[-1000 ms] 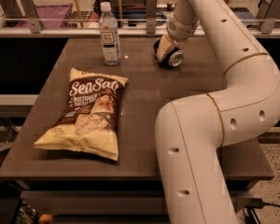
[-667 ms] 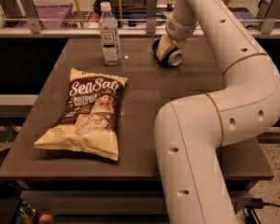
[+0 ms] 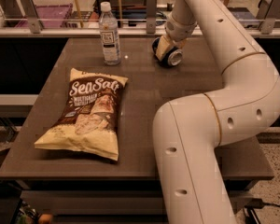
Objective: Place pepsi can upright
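Note:
The pepsi can point(image 3: 174, 57) lies on its side at the back of the dark table point(image 3: 144, 92), its silver end turned toward the camera and its dark body pointing away. My gripper point(image 3: 164, 48) comes down from the white arm point(image 3: 233, 55) and sits right on the can, covering most of its body. Whether the can is lifted off the table cannot be told.
A clear plastic water bottle point(image 3: 109, 34) with a white label stands upright at the back left. A SeaSalt chip bag point(image 3: 86, 113) lies flat at the front left. The arm's large white links point(image 3: 191, 153) cover the right half of the table. A railing point(image 3: 84, 24) runs behind it.
The gripper and the can have stayed almost in place, with only a slight shift at the can. The bottle and the chip bag have not moved.

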Controlling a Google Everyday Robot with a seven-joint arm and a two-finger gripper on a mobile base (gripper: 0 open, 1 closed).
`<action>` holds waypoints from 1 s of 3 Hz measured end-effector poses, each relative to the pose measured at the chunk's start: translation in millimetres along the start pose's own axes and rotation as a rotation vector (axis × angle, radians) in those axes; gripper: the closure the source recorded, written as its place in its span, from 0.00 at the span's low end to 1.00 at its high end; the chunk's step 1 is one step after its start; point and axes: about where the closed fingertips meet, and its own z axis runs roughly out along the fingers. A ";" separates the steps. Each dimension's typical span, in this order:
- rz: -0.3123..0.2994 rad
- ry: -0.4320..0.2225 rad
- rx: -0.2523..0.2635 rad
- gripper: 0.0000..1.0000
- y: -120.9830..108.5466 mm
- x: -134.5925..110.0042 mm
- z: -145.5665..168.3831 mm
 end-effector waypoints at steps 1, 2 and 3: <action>0.022 0.012 0.031 1.00 -1.3 0.8 -7.3; 0.044 0.005 0.057 1.00 -3.3 0.8 -18.4; 0.067 -0.037 0.087 1.00 -7.4 -2.9 -35.0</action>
